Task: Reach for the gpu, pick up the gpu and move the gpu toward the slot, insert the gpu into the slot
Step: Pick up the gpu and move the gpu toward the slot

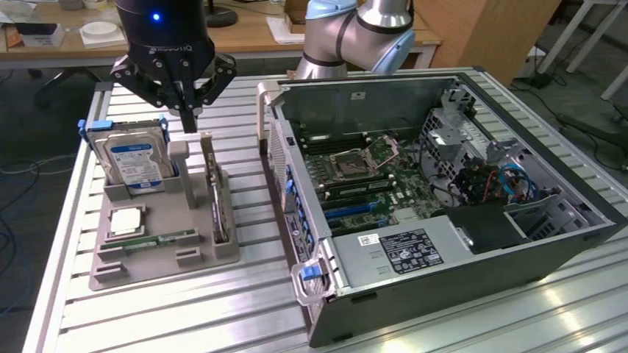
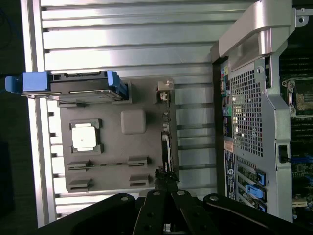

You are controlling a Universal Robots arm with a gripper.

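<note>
The gpu [image 1: 217, 200] is a thin dark card standing on its edge in a grey holder tray [image 1: 162, 261], with its pale bracket end [image 1: 206, 140] toward the back. In the wrist view the gpu [image 2: 167, 142] runs as a narrow dark strip along the tray's edge. My gripper [image 1: 187, 116] hangs just above the card's far end, a little to the exterior view's left, with its fingers pressed together and nothing between them. The slot [image 1: 355, 209] is a blue connector strip on the green motherboard inside the open computer case.
The tray also holds a blue-labelled hard drive [image 1: 135, 162], a square CPU [image 1: 126, 220] and a green memory stick [image 1: 157, 239]. The open computer case [image 1: 471, 279] lies at the exterior view's right on the slatted metal table [image 1: 196, 316].
</note>
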